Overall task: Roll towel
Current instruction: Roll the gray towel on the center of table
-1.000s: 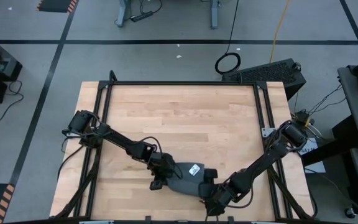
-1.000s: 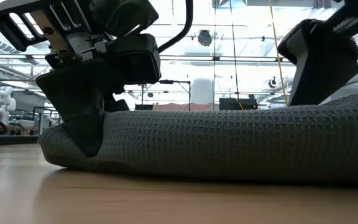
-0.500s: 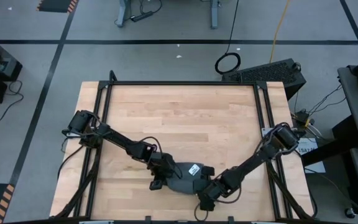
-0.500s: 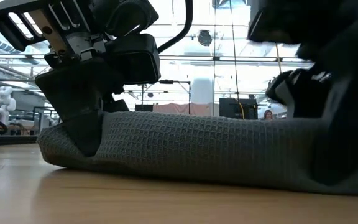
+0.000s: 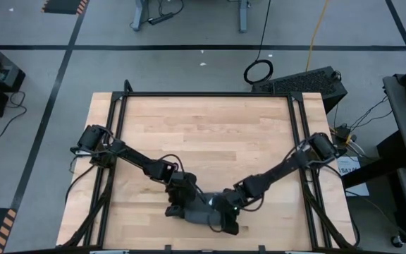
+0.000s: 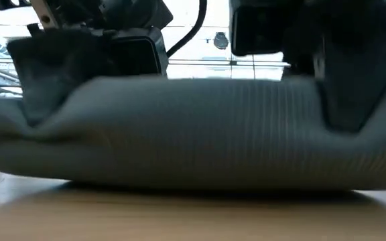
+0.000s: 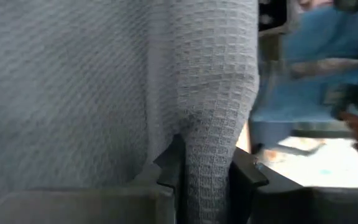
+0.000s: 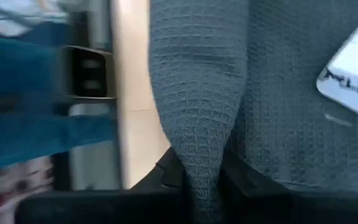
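Note:
The dark grey towel [image 5: 201, 209] lies bunched into a short roll near the table's near edge, and it fills the low view [image 6: 193, 134]. My left gripper [image 5: 177, 204] is shut on its left end and my right gripper [image 5: 223, 214] on its right end. Each wrist view shows a ridge of waffle cloth running between the two fingers [image 7: 207, 177] [image 8: 204, 177]. The white tag [image 8: 353, 74] shows on the towel's top. Whether the towel's underside rests on the wood [image 6: 193, 214] or hangs just above it, I cannot tell. My left gripper pinches a raised fold at the towel's left end [image 7: 210, 143] between its two fingers [image 7: 169, 168], which come from above, slanting down. How many layers the fold has is not visible. My right gripper pinches a raised fold at the towel's right end [image 8: 201, 137] between its two fingers [image 8: 238, 177], coming from above at a slant. The tag lies beside this fold. The cloth between the two grippers bulges up, slack.
A black metal frame [image 5: 118, 134] runs along the table's sides and far edge. Bare wood [image 5: 210, 134] lies beyond the towel toward the far edge. The table's near edge [image 5: 203, 247] is close to the towel.
My right gripper has taken hold of the towel's right end. The towel now stands shorter and more bunched between the two grippers, and it has come closer to the near edge.

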Tool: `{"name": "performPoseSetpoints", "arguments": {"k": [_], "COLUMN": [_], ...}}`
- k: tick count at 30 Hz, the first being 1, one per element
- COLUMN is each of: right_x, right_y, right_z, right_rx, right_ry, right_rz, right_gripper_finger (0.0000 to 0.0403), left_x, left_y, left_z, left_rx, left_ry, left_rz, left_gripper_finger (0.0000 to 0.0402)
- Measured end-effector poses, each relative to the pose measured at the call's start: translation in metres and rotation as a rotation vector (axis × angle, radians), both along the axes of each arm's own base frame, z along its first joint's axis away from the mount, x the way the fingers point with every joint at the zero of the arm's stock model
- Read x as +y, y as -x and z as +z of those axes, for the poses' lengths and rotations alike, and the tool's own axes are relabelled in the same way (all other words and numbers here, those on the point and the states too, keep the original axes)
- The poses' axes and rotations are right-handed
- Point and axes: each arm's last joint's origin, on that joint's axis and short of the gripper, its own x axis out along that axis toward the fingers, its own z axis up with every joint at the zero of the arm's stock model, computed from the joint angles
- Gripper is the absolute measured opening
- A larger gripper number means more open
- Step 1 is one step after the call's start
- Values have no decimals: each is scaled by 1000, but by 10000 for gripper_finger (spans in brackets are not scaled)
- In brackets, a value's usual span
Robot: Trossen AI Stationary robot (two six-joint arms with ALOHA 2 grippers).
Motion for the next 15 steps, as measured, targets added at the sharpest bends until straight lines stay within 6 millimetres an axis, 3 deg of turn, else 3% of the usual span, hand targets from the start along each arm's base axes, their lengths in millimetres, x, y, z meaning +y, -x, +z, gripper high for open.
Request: {"name": "performPoseSetpoints", "arguments": {"k": [6,15], "right_x": [-10,-24], "right_y": [-12,-20], "right_z": [7,-4], "right_rx": [-21,0], "right_ry": [-182,-226], "right_rz": [72,113], "right_gripper_finger": [24,33], "left_x": [-1,-4], "left_y": [1,4], "left_z": [1,4], "left_rx": [121,162], "left_ry": [79,30], "left_rz": [48,131], "left_gripper_finger": [75,89]}}
